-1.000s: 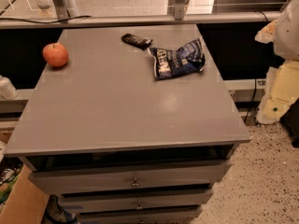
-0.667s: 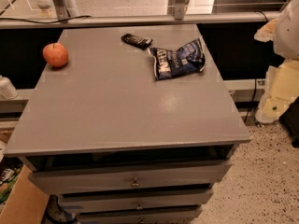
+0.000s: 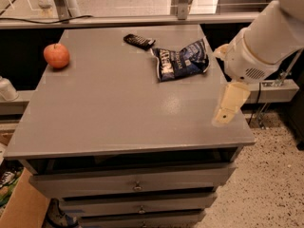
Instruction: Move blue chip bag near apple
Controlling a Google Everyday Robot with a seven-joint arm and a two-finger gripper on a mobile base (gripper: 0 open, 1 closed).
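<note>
We are working over the grey table (image 3: 118,122), our gripper (image 3: 230,103) hanging above its right edge; it is released, fully open. The blue chip bag (image 3: 183,61) is lying far right, well apart from the apple (image 3: 56,55) at far left. We are risking the crumpled foil slipping, the bag sweeping along the black remote (image 3: 139,41) just beside it, or a nudge rolling the apple.

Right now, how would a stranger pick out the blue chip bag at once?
On the grey drawer cabinet's top, look at the far right area, beyond the robot's cream hand hanging over the right edge. The crumpled navy-blue foil chip bag with white lettering lies there; the flat black remote-like device beside it is smaller and plain, and the round red apple sits far left.
</note>
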